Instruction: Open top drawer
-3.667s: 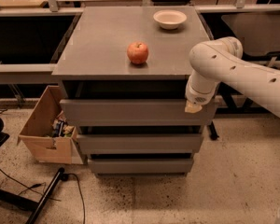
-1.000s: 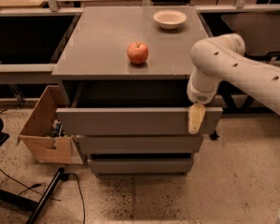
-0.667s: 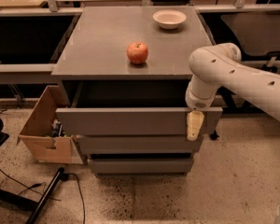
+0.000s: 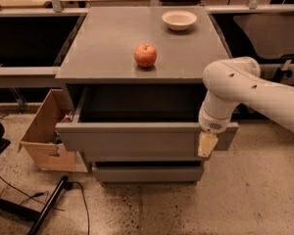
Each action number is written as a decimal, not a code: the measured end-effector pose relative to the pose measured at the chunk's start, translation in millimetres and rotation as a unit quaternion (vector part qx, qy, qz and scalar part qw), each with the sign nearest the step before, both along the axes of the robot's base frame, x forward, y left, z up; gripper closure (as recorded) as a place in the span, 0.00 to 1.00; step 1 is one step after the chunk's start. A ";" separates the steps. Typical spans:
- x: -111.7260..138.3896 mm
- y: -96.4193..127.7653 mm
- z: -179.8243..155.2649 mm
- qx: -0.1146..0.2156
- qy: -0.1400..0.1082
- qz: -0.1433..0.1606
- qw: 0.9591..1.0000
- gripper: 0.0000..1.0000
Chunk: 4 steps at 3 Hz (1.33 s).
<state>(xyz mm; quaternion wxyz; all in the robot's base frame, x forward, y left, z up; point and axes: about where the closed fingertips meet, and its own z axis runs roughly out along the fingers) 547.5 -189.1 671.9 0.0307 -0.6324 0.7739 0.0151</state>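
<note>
1. The gripper (image 4: pixel 207 145), a pale tan tip under a smooth white arm (image 4: pixel 235 87), hangs against the right end of the top drawer's front; its grip cannot be told.
2. The top drawer (image 4: pixel 137 138), flat matte grey, runs leftward from it and stands pulled out, showing a deep box.
3. Above-left, a round red apple (image 4: pixel 145 55) sits on the smooth grey cabinet top (image 4: pixel 103 48); a shallow white bowl (image 4: pixel 179 19) sits farther back.
4. Far left stands an open cardboard box (image 4: pixel 41 136).
</note>
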 end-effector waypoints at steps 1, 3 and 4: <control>-0.1 0.0 8.5 0.000 0.000 0.000 1.000 0.65; -0.1 -0.7 16.9 0.000 0.000 0.000 1.000 1.00; -4.7 -1.7 15.7 0.001 0.003 0.000 1.000 1.00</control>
